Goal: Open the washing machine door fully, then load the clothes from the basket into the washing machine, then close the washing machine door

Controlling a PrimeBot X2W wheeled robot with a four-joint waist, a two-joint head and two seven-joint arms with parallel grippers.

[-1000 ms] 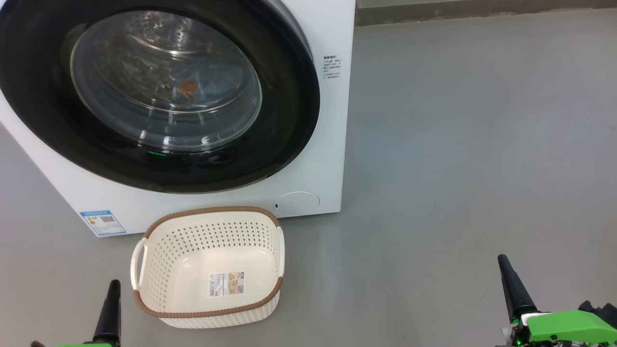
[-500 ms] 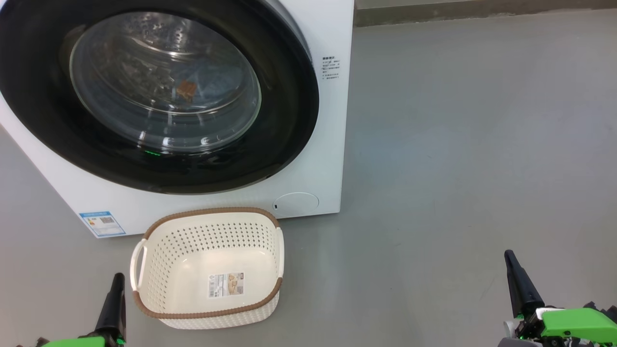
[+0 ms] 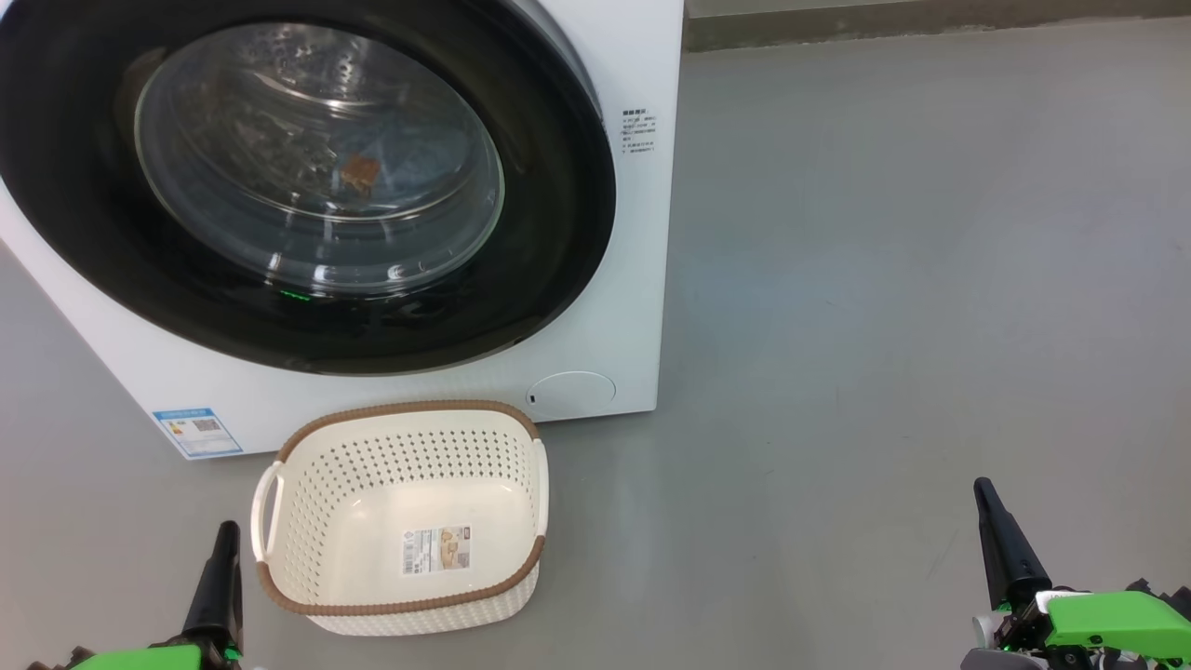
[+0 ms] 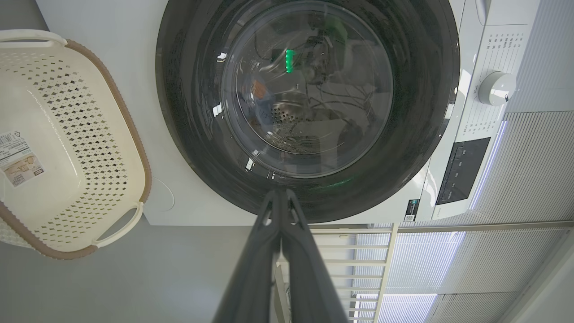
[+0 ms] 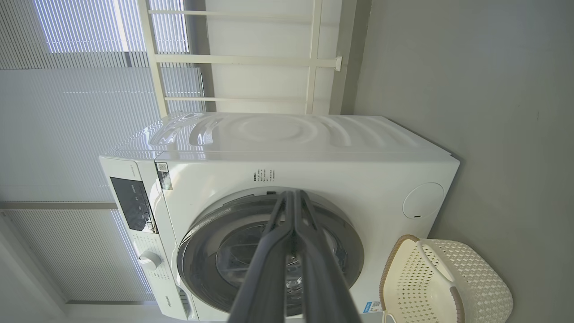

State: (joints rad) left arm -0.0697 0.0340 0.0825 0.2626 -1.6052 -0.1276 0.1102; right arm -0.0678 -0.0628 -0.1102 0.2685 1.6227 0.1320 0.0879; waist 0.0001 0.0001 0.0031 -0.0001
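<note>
Though I see the glossy round black door [image 3: 558,205] cropped, the cream perforated basket [image 3: 316,530] lies crosswise; left gripper [image 3: 226,532], right gripper [image 3: 983,490] pinched shut.

Cream basket [image 3: 307,558] — brown rim; black door [image 3: 558,186].

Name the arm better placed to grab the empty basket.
Left, probably. The left claw sits just beside the basket, near its white handle; the right claw is much farther away.
</note>
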